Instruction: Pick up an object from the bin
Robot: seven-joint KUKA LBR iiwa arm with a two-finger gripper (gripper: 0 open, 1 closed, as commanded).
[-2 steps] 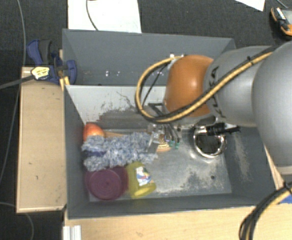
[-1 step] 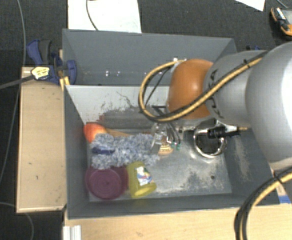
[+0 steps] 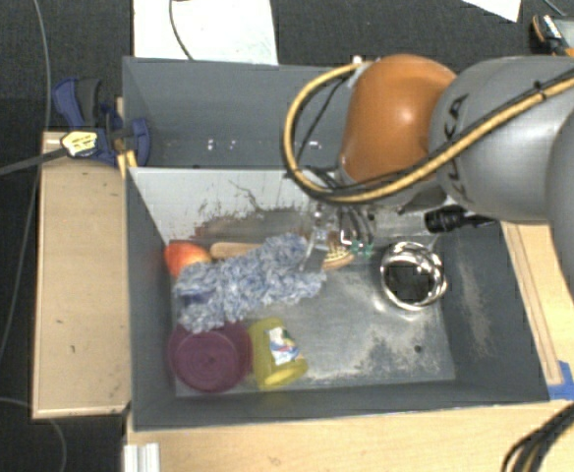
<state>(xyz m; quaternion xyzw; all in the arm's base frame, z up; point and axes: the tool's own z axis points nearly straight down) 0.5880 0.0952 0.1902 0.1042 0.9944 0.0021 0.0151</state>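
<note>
– Near the middle of the bin, toward its back wall, where exactly does the gripper sit?

– Low down, under the arm's orange cover and its loop of yellow-and-black cable. It is at the right end of a blue-grey shaggy cloth. That cloth lies in a long bundle from the bin's centre down toward the left.

– Does it have the cloth?

– I cannot tell. The wrist hides much of it, so whether the gripper is spread or pressed together is not clear. Whether it touches the cloth or only hangs just above its end is not clear either. A small tan thing lies right beside it, too small to name.

– What else is close by?

– A shiny metal cup sits near the gripper on the right, apart from the cloth. Behind the cloth's left part lies a pale wooden stick, with an orange ball at its left end, just beside the cloth.

– And at the front?

– A purple round thing lies in the front left corner, against the cloth's lower end. A small yellow container with a printed label touches it on the right.
</note>
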